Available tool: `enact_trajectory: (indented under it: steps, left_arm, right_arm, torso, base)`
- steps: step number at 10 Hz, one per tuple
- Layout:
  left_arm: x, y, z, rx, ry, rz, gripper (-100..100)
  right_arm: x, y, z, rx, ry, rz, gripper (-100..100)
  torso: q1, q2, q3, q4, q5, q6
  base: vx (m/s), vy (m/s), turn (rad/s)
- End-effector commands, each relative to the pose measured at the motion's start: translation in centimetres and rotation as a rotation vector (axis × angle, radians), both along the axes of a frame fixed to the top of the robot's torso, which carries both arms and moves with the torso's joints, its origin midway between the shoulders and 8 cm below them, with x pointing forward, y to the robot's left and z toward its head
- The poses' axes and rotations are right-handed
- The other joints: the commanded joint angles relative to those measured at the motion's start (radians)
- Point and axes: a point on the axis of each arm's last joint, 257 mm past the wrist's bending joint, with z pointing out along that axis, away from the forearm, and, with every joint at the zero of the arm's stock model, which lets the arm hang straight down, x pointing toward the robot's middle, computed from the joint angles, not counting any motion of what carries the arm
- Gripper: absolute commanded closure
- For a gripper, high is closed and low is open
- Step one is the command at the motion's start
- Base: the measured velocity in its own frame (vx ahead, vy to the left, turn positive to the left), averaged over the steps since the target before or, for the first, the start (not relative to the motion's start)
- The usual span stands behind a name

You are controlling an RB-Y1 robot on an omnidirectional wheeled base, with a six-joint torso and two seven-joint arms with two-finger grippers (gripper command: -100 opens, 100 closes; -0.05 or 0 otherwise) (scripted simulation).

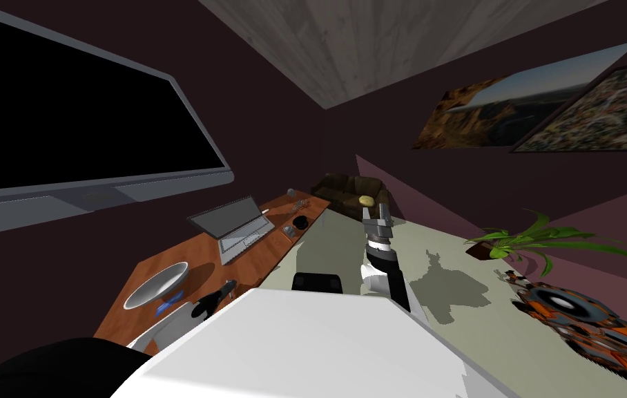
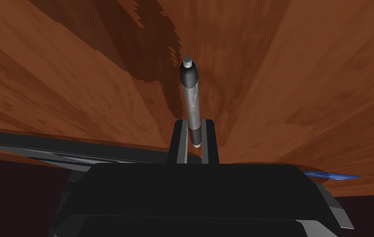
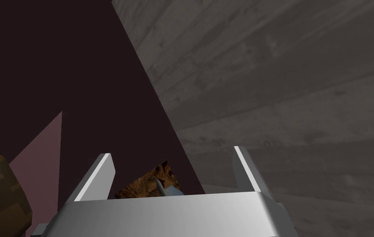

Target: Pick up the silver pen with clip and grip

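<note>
Pen [image 2: 192, 96], silver barrel with dark bands: being pinched near one end between the two fingers of the left gripper [image 2: 193, 125], pointing straight ahead past the fingertips, capped end farthest from the hand.

Fingers [image 2: 178, 140]: pressing the barrel's sides, standing close together.

Desk [image 2: 305, 82], brown wood: spreading beyond the pen, carrying a dark shadow patch just behind the barrel. Cannot tell whether the pen is touching the wood or hanging clear of it.

Blue sliver [image 2: 332, 176]: lying beside the gripper's dark body, at the desk's edge.

Bowl [image 1: 157, 285], grey: sitting on the desk just beside the left hand.

Laptop [image 1: 236, 231], lid raised: standing farther out along the desk, well beyond the hand.

Right gripper [image 1: 376, 209]: hanging raised over the floor, well apart from the desk, fingers spread wide and gripping nothing.
</note>
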Motion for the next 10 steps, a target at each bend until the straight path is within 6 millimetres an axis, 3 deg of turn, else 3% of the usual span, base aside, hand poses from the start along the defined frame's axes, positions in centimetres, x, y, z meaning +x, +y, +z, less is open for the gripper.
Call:
enact_trajectory:
  steps: [1,3,4,6,7,10]
  left_arm:
    - [1.9,0.2,0.5,0.003,-0.006,-0.006,100]
    - [1.7,-0.2,0.2,-0.014,0.009,-0.016,100]
    - [3.5,0.0,0.7,-0.011,-0.002,-0.017,100]
    - [3.4,-0.5,0.4,-0.028,0.012,-0.030,100]
    - [5.2,-0.3,1.0,-0.029,0.002,-0.031,100]
    - [5.0,-0.8,0.8,-0.043,0.009,-0.039,100]
  right_arm:
    - [0.0,0.0,0.0,0.000,0.000,0.000,0]
    - [0.0,0.0,0.0,0.000,0.000,0.000,0]
    - [0.0,0.0,0.0,0.000,0.000,0.000,0]
    - [0.0,0.0,0.0,0.000,0.000,0.000,0]
    - [0.0,0.0,0.0,0.000,0.000,0.000,0]
    - [0.0,0.0,0.0,0.000,0.000,0.000,0]
  torso:
    - [0.000,0.000,0.000,0.000,0.000,0.000]
    - [-0.001,0.001,0.001,0.000,0.000,0.000]
    - [0.000,0.000,0.000,0.000,0.000,0.000]
    - [-0.001,0.001,0.001,0.000,0.000,0.001]
    - [0.000,0.000,0.000,0.000,0.000,0.001]
    - [0.000,0.000,0.000,0.000,0.000,0.001]
  base:
    - [-0.062,-0.010,0.050]
    - [-0.040,-0.015,0.005]
    - [-0.057,-0.027,0.050]
    - [-0.047,-0.012,0.006]
    - [-0.048,-0.009,0.046]
    - [-0.033,-0.006,0.004]
